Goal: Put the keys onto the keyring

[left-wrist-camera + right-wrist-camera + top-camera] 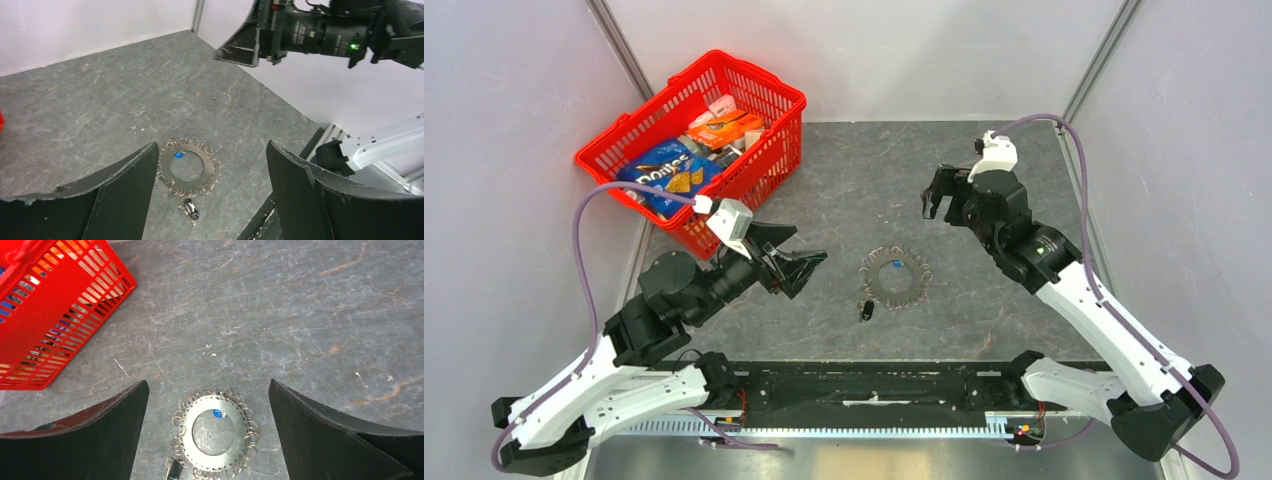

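Note:
The keyring (879,283) is a flat silvery disc with a round hole, its rim hung with many small wire rings. It lies mid-table. A tiny blue-headed key (893,266) sits at the hole's inner edge. A small black-headed piece (865,310) with a little ring lies just off the disc's near-left rim. My left gripper (809,274) hovers open to the left of the disc. My right gripper (937,205) hangs open above and behind it. Each wrist view shows the disc (208,167) (240,432) on the table between open fingers, untouched.
A red basket (714,55) holding snack packets stands at the back left, and its corner (60,315) shows in the right wrist view. White walls close the table's back and sides. A black rail runs along the near edge.

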`<state>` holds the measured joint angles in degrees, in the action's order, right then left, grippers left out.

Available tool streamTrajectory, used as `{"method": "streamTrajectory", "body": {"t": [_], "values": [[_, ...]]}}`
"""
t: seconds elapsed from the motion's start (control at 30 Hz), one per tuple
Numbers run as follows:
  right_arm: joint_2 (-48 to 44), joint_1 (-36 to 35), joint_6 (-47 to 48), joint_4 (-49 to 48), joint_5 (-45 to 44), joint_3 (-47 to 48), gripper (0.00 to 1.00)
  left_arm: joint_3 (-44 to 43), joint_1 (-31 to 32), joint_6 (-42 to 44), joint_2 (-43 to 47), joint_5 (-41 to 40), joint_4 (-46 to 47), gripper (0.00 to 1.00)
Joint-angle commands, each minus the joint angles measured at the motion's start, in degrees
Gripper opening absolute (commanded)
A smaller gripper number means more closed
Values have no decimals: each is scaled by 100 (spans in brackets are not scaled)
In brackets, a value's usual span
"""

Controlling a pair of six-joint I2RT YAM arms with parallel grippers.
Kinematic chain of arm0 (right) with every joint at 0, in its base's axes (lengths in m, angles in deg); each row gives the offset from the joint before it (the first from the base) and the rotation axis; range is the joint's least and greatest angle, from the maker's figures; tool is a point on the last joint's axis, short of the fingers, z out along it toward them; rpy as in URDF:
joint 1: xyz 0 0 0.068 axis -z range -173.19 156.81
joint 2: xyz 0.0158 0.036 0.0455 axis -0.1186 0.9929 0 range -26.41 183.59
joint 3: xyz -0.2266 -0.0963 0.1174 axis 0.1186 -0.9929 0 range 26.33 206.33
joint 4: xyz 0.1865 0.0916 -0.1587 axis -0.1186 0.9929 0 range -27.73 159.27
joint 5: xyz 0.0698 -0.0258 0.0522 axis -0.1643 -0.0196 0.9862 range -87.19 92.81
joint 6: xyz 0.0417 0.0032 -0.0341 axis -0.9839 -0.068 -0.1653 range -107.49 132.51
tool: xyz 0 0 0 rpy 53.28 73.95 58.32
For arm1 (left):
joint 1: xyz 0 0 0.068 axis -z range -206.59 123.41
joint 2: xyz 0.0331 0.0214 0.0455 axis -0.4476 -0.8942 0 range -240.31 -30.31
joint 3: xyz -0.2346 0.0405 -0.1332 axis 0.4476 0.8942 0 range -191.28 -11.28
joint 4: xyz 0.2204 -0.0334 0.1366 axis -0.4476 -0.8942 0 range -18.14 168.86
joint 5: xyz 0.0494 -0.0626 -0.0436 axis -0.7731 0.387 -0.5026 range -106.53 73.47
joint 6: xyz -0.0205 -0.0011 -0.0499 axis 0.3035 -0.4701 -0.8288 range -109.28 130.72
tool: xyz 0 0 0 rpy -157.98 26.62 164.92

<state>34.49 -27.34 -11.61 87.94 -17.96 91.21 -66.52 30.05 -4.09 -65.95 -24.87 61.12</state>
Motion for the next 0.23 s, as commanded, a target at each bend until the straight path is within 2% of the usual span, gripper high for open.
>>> {"method": "streamTrajectory", "body": {"t": [0.0,0.1,0.2], "values": [[-253,28,82,378,-276,282,97,-251,-4,370,99,-515,-49,86],[-227,23,329,832,-14,634,97,-343,-4,417,101,-574,-97,86],[-3,19,292,1143,-363,901,97,-374,-4,413,92,-558,-107,86]]}}
